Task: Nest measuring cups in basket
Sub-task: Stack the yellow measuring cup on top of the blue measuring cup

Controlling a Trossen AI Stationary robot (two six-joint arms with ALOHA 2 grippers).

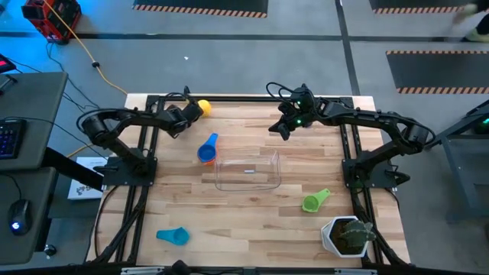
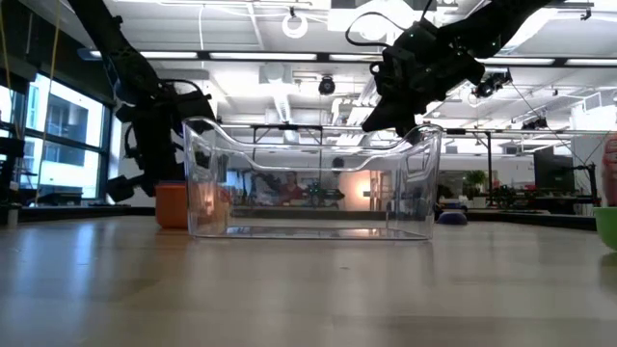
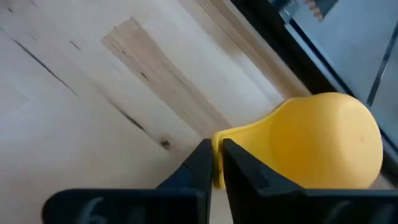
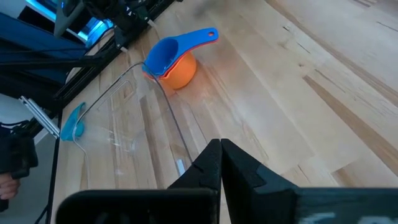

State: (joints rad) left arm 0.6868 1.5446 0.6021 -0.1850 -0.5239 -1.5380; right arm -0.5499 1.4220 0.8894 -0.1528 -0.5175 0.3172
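A yellow measuring cup (image 1: 203,107) sits at the table's far edge, left of centre, with my left gripper (image 1: 191,111) shut on its handle. A blue cup nested in an orange cup (image 1: 207,151) stands just left of the clear basket (image 1: 248,171) at the table's middle. A green cup (image 1: 315,201) lies on the table to the basket's near right. A light blue cup (image 1: 173,236) lies near the front left. My right gripper (image 1: 281,128) hangs shut above the basket's far right corner, touching nothing. My left gripper pinches the yellow cup's flat handle (image 3: 218,155) between its two fingers, near the handle's free end. The fingers slant down from the table's left and lie along the handle. The rounded bowl (image 3: 329,140) points away from the fingers; I cannot tell whether it is off the table.
A white pot with a green plant (image 1: 348,235) stands at the front right corner. Black frame rails (image 1: 252,98) run along the table's far edge, close behind the yellow cup. Bare wood lies in front of the basket.
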